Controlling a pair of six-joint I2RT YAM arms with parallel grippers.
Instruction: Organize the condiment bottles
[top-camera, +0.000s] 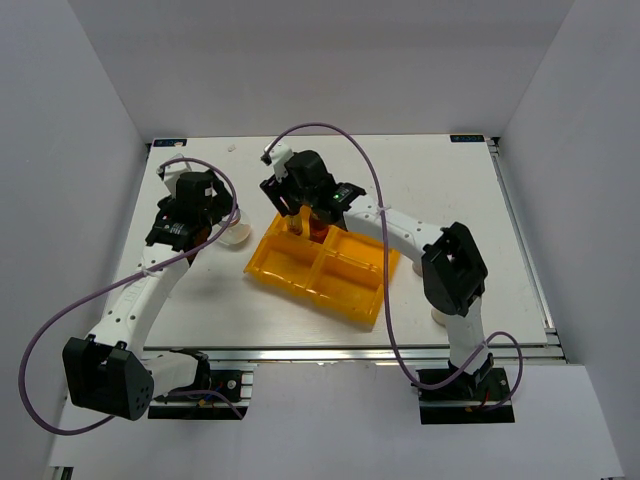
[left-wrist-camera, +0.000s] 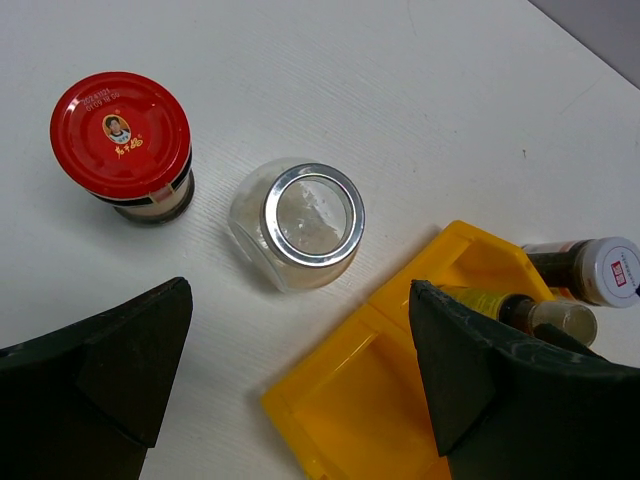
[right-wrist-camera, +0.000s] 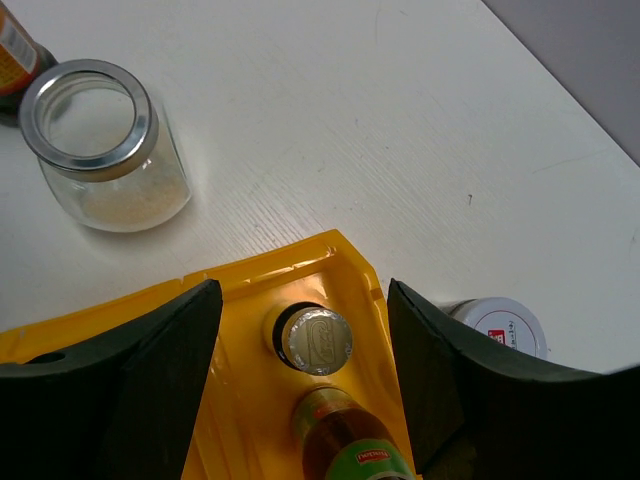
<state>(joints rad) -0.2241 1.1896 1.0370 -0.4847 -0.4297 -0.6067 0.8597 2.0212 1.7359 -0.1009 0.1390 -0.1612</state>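
Observation:
A yellow four-compartment tray (top-camera: 340, 285) lies mid-table. Two slim brown bottles, one foil-topped (right-wrist-camera: 315, 340) and one green-labelled (right-wrist-camera: 355, 440), stand in its far compartment. My right gripper (right-wrist-camera: 305, 400) is open above them, one finger on each side, holding nothing. A clear glass jar with white contents (right-wrist-camera: 95, 150) stands left of the tray, and a white-lidded jar (right-wrist-camera: 505, 325) stands just behind its far edge. My left gripper (left-wrist-camera: 300, 400) is open and empty to the left of the tray, near the silver-rimmed glass jar (left-wrist-camera: 300, 220) and a red-capped jar (left-wrist-camera: 120, 135).
A pale-capped bottle (top-camera: 440, 318) stands by the right arm's elbow, partly hidden by it. Grey walls close in the table on the left, back and right. The metal rail (top-camera: 350, 352) runs along the near edge.

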